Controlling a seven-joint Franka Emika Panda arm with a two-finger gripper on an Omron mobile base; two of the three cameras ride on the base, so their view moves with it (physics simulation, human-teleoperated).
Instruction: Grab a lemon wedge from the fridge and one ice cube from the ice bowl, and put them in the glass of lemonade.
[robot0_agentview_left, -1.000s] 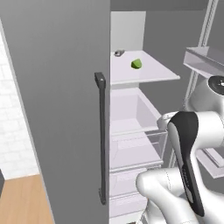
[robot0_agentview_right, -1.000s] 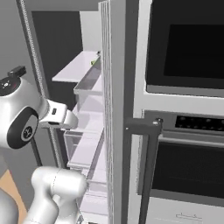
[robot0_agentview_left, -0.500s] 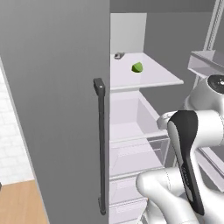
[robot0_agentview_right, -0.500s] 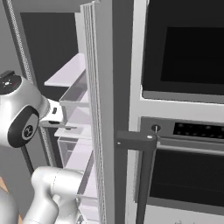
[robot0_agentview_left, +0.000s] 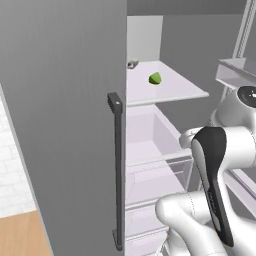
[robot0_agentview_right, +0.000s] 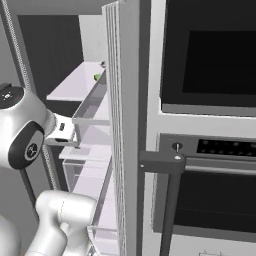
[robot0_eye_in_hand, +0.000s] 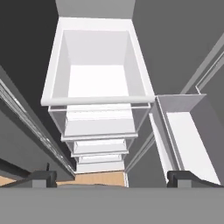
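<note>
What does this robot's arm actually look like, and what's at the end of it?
The arm is made of rounded, glossy white segments, with a long black band running along one link and dark round caps at the joints. No loose cables show. The gripper ends in two small, dark grey, blocky fingertips.

No words, brand names or numbers can be read anywhere in these pictures. The fridge (robot0_agentview_left: 65, 100) door and its dark handle (robot0_agentview_left: 118, 170) are plain, and the white shelf (robot0_agentview_left: 165, 90) bears no label. The oven (robot0_agentview_right: 210, 195) control strip in the right base view carries a row of small pale marks, too small and blurred to make out as letters or figures.
</note>
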